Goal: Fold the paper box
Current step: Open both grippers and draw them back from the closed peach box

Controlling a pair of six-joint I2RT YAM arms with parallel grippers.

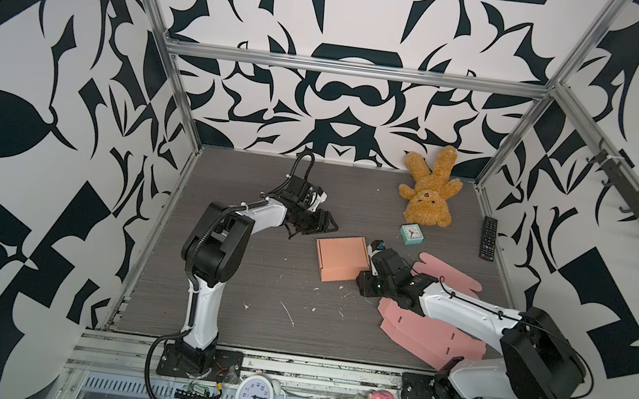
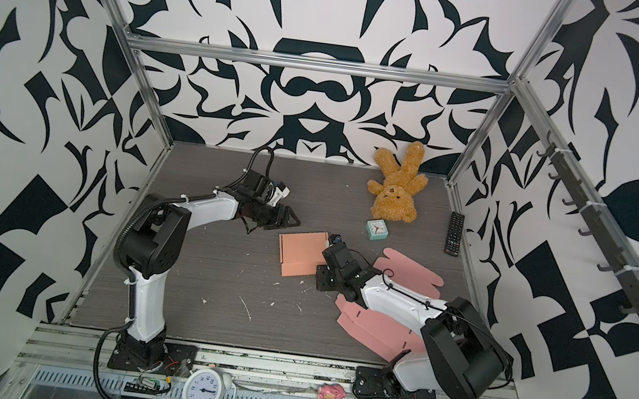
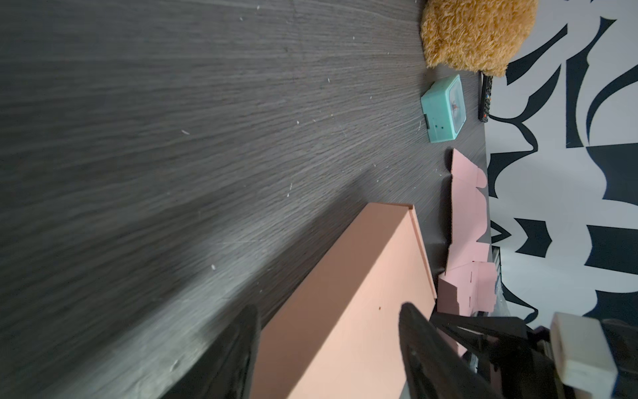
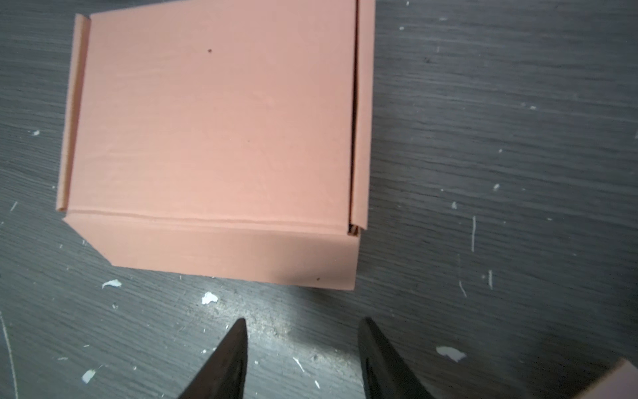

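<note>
Your paper box (image 1: 341, 262) sits folded with its lid down, near the middle of the table (image 1: 248, 283). Your left gripper (image 3: 329, 307) hovers by the box's far left corner, fingers spread and holding nothing. Your right gripper (image 4: 303, 321) is near the box's right side, a strip of bare table between them, fingers parted and gripping nothing. Flat pink cardboard sheets (image 1: 429, 336) lie under your right arm, apart from the box.

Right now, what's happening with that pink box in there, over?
Left gripper open, by the paper box. Right gripper open, empty. Box folded shut. Flat sheets lie aside, not blocking.
</note>
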